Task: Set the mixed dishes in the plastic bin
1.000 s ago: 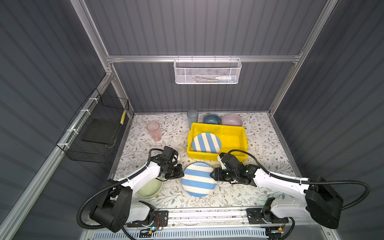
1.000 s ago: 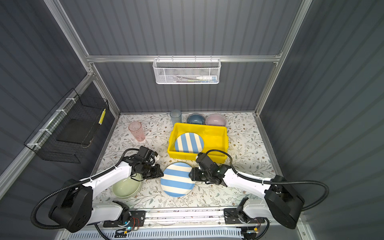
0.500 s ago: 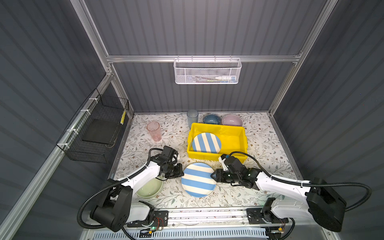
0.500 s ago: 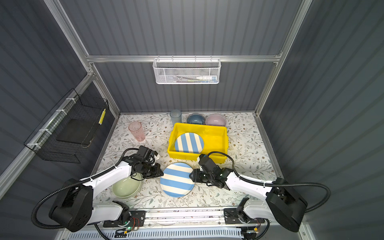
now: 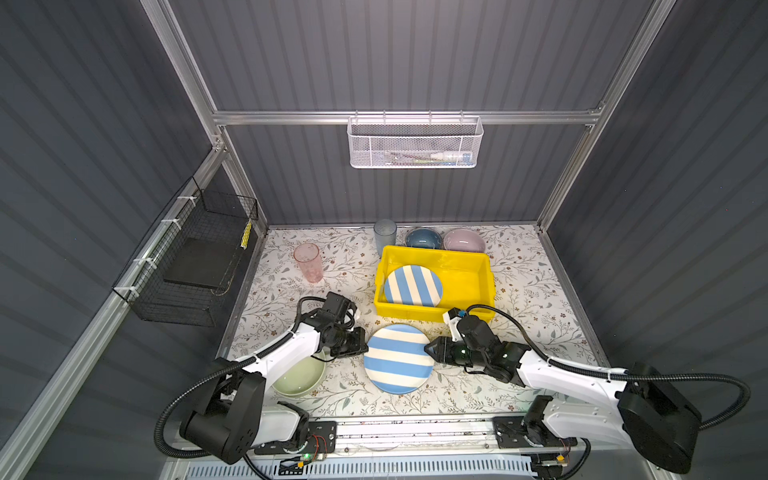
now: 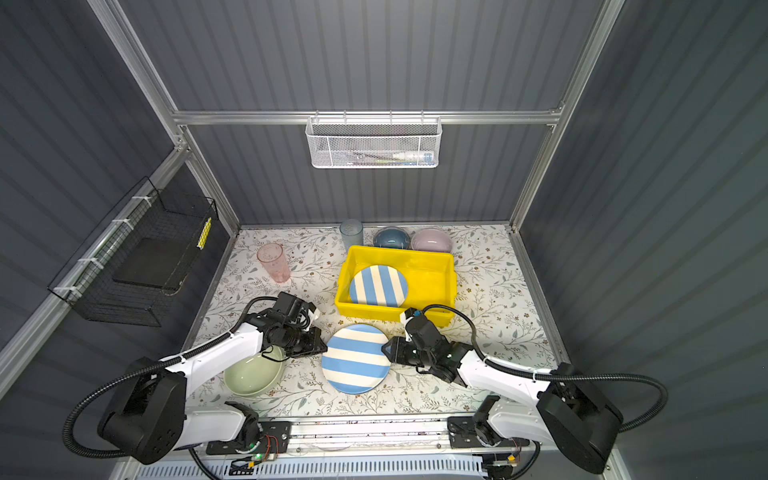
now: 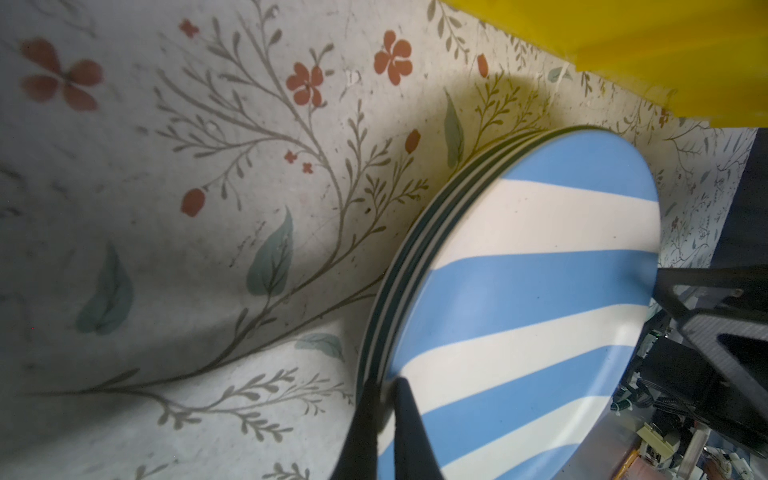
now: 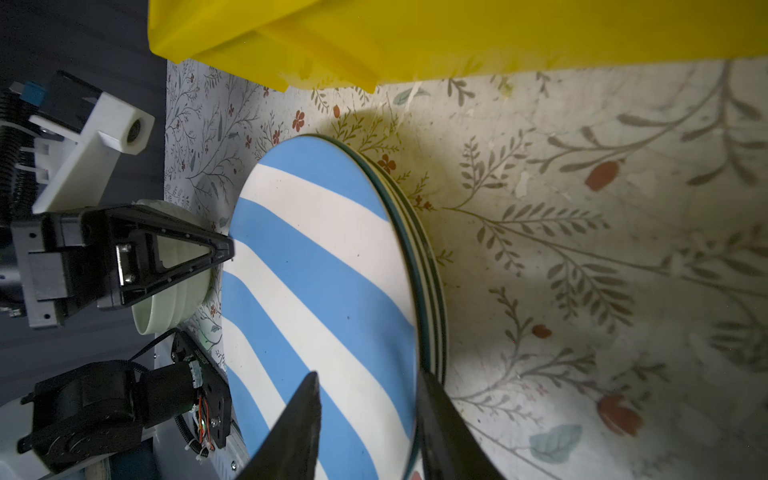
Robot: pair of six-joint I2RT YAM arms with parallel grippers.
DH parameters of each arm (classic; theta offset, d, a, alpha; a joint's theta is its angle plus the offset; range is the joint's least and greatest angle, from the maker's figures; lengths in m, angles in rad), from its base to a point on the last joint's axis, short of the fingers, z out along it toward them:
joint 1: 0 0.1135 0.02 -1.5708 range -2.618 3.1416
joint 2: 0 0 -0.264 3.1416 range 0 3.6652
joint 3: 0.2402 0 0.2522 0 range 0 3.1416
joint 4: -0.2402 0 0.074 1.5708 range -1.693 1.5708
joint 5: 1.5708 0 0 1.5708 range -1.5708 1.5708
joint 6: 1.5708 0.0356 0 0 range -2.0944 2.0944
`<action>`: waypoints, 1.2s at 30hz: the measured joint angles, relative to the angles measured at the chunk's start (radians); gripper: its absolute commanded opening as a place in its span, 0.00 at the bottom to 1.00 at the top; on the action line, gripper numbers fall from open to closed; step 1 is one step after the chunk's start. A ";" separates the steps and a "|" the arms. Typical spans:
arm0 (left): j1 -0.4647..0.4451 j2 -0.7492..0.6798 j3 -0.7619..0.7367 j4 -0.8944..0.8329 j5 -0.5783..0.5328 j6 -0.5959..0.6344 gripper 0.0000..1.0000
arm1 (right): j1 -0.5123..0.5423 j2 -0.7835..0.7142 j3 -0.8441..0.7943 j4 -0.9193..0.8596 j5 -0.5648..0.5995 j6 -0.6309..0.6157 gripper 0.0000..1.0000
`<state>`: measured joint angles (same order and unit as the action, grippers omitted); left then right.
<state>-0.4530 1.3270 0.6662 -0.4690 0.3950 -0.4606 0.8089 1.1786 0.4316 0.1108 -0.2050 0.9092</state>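
Plates sit stacked low in the middle of both top views. The blue-and-white striped plate (image 5: 398, 358) is on top, and the wrist views show the dark-lined rims of other plates (image 7: 399, 266) beneath it. A second striped plate (image 5: 412, 286) already lies flat in the yellow bin (image 5: 434, 251), just above the stack in the frame.

The left pincer (image 5: 365, 347) is clenched on the top plate's left rim, and the left wrist view shows its two tips nipping that edge. The right pincer (image 5: 429, 351) straddles the opposite rim, released, with one tip over the striped face and the other at the stack's outer edge.

The step in hand looks like a two-sided lift of the top plate alone. To do it well, the right pincer's outer tip should catch only the top rim, not close around the whole stack. Both sides should then rise level and clear the bin's near wall before lowering onto the plate inside.

A green bowl (image 5: 299, 374) rests at lower left, partly under the left arm. The pink tumbler (image 5: 308, 262) stands upper left on the floral surface (image 5: 519, 291). The blue tumbler (image 5: 385, 235), blue bowl (image 5: 423, 239) and lilac bowl (image 5: 464, 241) line up behind the bin.

A black wire basket (image 5: 195, 266) hangs on the left wall and a white mesh basket (image 5: 415, 143) on the back rail, amid dark ribbed walls.
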 measured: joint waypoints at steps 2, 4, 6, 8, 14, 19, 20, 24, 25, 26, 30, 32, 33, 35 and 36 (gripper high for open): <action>0.000 0.000 0.000 0.001 0.001 0.000 0.08 | -0.005 0.000 -0.006 0.012 -0.001 0.004 0.39; 0.000 0.002 0.000 0.002 0.003 0.000 0.08 | -0.009 0.001 -0.012 0.024 -0.001 0.008 0.39; 0.000 0.003 0.000 0.002 0.005 0.000 0.07 | -0.013 0.007 -0.013 0.035 0.000 0.012 0.38; 0.001 0.004 0.000 0.002 0.010 0.000 0.07 | -0.017 0.019 -0.013 0.047 0.004 0.016 0.38; 0.003 0.004 0.000 0.003 0.010 0.000 0.07 | -0.033 0.068 -0.010 0.109 0.020 0.031 0.36; 0.004 0.009 -0.001 0.017 0.006 0.000 0.07 | -0.035 0.109 -0.010 0.138 0.006 0.042 0.31; 0.004 0.011 -0.002 0.022 0.006 0.000 0.07 | -0.031 0.117 -0.010 0.140 0.000 0.045 0.31; 0.004 0.013 -0.002 0.029 0.001 0.000 0.07 | -0.030 0.116 -0.011 0.144 -0.023 0.050 0.30; 0.004 0.013 -0.002 0.030 -0.001 0.000 0.07 | -0.030 0.116 -0.011 0.144 -0.028 0.050 0.29; 0.004 0.015 -0.003 0.034 -0.002 0.000 0.07 | -0.029 0.115 -0.011 0.144 -0.035 0.050 0.30; 0.002 0.022 -0.006 0.050 0.000 0.000 0.07 | -0.021 0.089 -0.011 0.127 -0.051 0.046 0.40; 0.000 0.022 -0.006 0.054 0.000 0.000 0.07 | -0.016 0.064 -0.006 0.091 -0.050 0.034 0.42; -0.004 0.022 -0.006 0.055 -0.002 -0.001 0.07 | -0.014 0.053 -0.002 0.071 -0.047 0.028 0.42; -0.005 0.022 -0.007 0.056 -0.003 -0.001 0.07 | -0.014 0.024 0.018 0.013 -0.030 0.009 0.42; -0.005 0.022 -0.007 0.055 -0.005 -0.001 0.07 | -0.013 0.012 0.026 -0.010 -0.024 0.000 0.41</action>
<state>-0.4576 1.3487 0.6590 -0.4141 0.3897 -0.4614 0.7956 1.1904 0.4580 0.1005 -0.2287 0.9096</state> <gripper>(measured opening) 0.067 0.417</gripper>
